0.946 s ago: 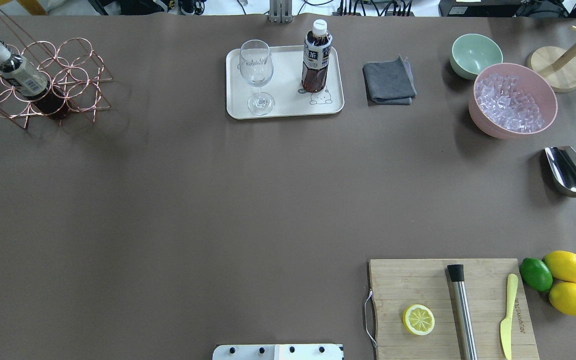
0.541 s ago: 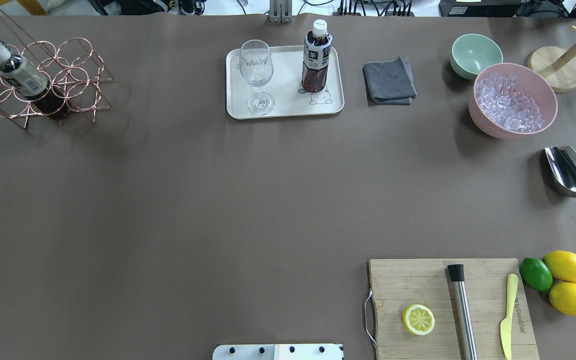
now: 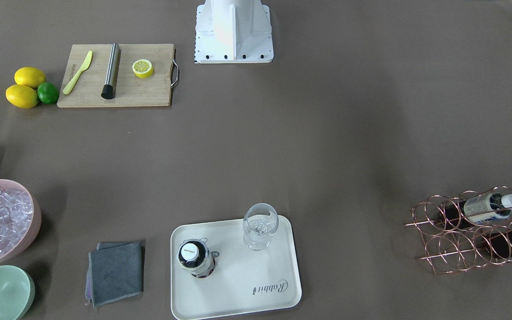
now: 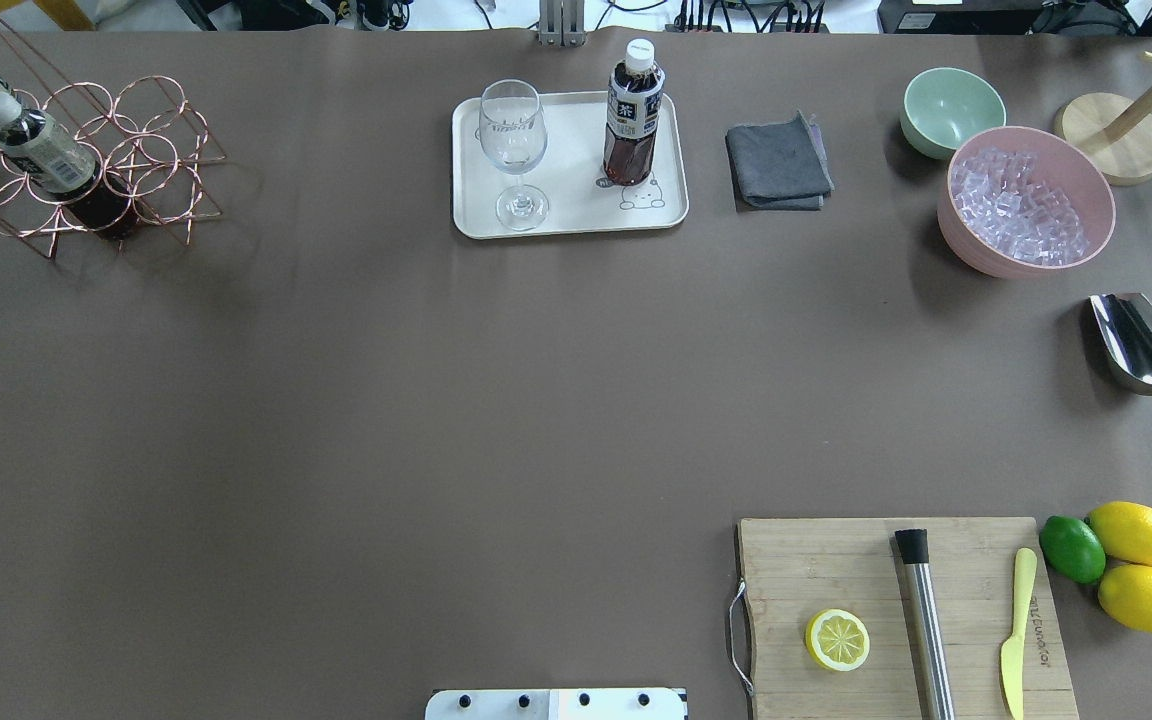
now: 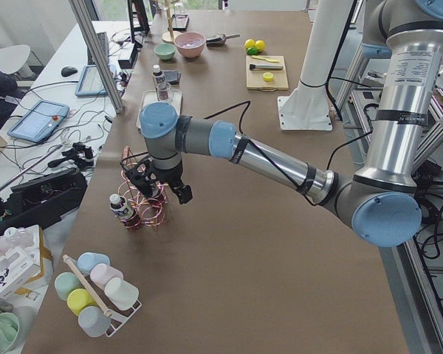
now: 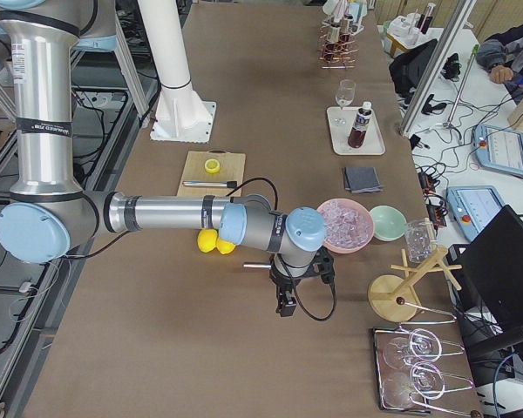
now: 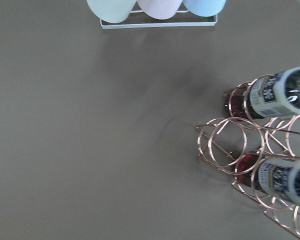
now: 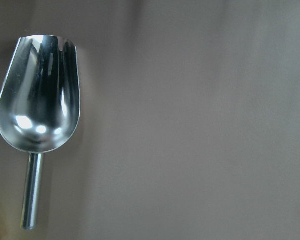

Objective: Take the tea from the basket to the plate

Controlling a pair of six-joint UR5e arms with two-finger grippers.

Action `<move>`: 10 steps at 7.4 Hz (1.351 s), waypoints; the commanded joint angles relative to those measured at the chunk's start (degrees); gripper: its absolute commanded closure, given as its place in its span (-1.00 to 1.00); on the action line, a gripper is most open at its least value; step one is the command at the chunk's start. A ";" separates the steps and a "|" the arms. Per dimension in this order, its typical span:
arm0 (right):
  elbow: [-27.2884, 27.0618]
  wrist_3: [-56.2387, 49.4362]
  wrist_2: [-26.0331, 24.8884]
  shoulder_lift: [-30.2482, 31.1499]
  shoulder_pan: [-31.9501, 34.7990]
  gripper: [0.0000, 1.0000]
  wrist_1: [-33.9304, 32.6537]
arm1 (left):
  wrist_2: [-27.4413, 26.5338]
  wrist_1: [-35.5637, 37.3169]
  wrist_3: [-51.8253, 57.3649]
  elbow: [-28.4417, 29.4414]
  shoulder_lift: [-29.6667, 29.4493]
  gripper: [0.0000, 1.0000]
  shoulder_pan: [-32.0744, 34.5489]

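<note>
Across the table, front-facing view: one tea bottle (image 3: 196,260) is standing upright on the plate (image 3: 238,289), on the side toward the grey cloth (image 3: 116,272); a wine glass (image 3: 260,226) is sharing the plate, apart from the bottle. The basket (image 3: 456,231) is sitting well off toward the view's right, with two more bottles (image 3: 482,206) resting tilted through its outer rings. Overhead: the tea bottle is standing just beside the plate's bear drawing, the glass is near but not touching it, and the basket is occupying the far left corner. Exterior left: the near arm is reaching toward the basket, with the left gripper (image 5: 151,181) hanging high above the table beside it; I cannot tell whether its fingers are apart or together. Exterior right: the near arm is stretching low over the table, with the right gripper (image 6: 285,305) pointing down near the pink ice bowl (image 6: 344,225); its finger state cannot be told either. Left wrist: the camera is looking down on the basket's end and both labelled bottles, with pastel cups (image 7: 160,7) showing at the top edge. Right wrist: a steel scoop (image 8: 37,115) is lying on the brown table cover.
</note>
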State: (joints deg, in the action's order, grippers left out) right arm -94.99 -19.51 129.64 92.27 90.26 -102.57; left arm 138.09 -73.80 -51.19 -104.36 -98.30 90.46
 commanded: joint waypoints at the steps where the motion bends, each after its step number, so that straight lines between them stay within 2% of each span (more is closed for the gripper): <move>1: -0.11 0.00 0.70 -0.24 0.00 -0.99 0.01 | -3.61 0.33 6.70 5.01 2.58 -0.94 -0.02; 2: -0.11 -0.09 0.70 -0.24 0.00 -0.99 0.01 | -6.58 -0.02 7.15 6.87 4.06 -0.94 0.07; 3: -0.19 -0.09 1.57 -0.24 0.00 -0.99 0.01 | -6.87 -1.68 11.59 11.50 5.30 -0.94 0.15; 4: -0.28 -0.09 1.84 -0.24 0.00 -0.99 0.01 | -6.87 -7.44 18.08 17.20 5.48 -0.94 0.59; 5: -0.20 -0.09 1.84 -0.16 0.00 -0.99 0.09 | -6.78 -10.28 20.49 21.69 5.40 -0.93 0.68; 8: -0.37 -0.09 1.93 0.02 0.00 -0.99 0.01 | -6.34 -21.70 29.79 21.48 8.90 -0.94 0.15; 10: -0.46 -0.09 1.93 0.19 0.00 -0.99 0.01 | -6.25 -22.87 35.18 20.69 7.34 -0.94 -1.06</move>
State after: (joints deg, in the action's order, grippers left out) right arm -95.35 -19.60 131.56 92.26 90.26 -102.55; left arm 131.70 -94.93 -20.02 -83.09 -89.98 90.54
